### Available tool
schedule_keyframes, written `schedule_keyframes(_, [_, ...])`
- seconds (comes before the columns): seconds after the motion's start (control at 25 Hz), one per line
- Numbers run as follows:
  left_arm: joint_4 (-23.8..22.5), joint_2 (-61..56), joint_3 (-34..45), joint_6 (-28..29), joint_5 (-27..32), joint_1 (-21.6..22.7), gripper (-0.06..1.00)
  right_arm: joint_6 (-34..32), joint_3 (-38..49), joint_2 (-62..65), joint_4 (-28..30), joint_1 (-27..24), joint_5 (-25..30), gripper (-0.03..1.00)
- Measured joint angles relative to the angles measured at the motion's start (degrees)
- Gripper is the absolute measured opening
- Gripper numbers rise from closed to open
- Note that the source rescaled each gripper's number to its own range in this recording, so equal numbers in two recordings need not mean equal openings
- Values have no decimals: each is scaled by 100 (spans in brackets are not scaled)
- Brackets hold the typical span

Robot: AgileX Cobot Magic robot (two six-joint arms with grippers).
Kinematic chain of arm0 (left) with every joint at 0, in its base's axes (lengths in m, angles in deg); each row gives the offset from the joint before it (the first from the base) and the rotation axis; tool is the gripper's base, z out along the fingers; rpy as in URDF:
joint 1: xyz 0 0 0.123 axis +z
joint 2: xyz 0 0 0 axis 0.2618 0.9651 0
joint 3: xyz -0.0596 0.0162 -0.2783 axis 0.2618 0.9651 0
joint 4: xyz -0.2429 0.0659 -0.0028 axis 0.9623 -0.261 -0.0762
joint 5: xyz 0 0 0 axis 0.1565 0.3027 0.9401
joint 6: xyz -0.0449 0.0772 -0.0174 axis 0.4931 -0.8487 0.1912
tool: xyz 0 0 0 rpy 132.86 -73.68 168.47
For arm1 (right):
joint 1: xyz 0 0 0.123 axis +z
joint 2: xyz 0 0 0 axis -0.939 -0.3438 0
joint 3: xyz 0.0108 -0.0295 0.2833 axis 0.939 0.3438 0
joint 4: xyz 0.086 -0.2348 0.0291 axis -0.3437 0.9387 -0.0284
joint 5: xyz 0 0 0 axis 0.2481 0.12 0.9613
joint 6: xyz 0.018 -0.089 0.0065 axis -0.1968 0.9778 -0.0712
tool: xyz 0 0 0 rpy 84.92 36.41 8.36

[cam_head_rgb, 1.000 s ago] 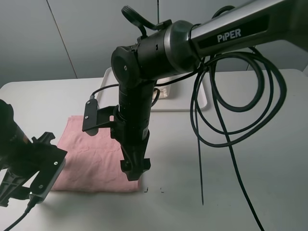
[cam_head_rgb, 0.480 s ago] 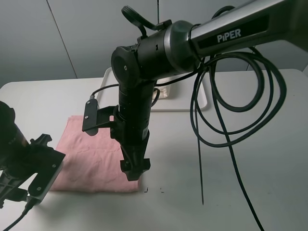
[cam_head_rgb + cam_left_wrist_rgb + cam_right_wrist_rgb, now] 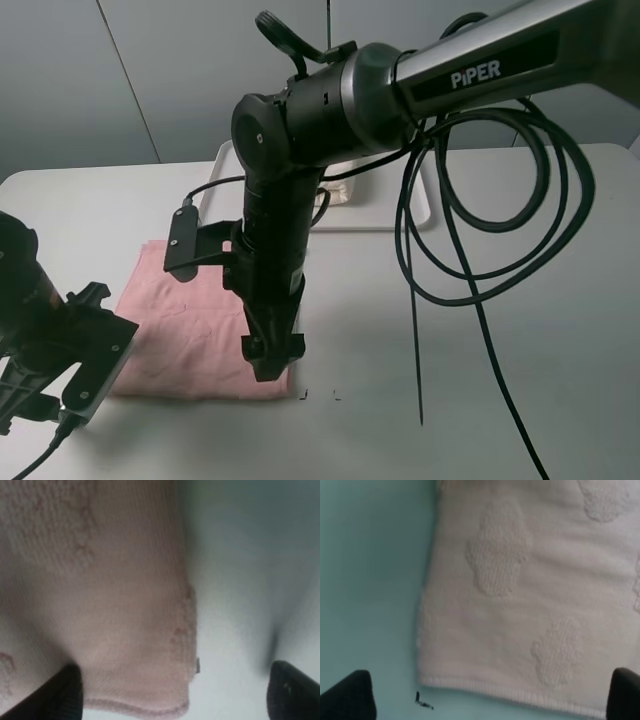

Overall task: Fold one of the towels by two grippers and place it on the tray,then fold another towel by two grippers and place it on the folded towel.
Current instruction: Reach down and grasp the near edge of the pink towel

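Pink towel [image 3: 190,335] lies spread on the plain white table [image 3: 530,330], in front of the tray [image 3: 405,212] and off to its left, with grey wall panels [image 3: 150,80] rising behind the tray. Nearer the tray, the right gripper [image 3: 272,355] hangs over one front corner of the towel, jaws wide and empty; farther from the tray, the left gripper [image 3: 172,694] stands open over the other front corner, holding nothing

Your high view is bright, evenly lit and sharp, with only faint, soft shadows lying on the pale surface [image 3: 530,330]. Both wrist views are close and soft: the pink towel [image 3: 110,610] blurs, and the right view carries a teal cast.
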Motion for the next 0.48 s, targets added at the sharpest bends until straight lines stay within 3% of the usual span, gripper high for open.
schedule_keyframes(0.28, [0,0,0,0,-8,0,95,121,0,0,-46,359,11,100])
schedule_keyframes(0.48, [0,0,0,0,-8,0,95,-298,13,0,25,521,11,100])
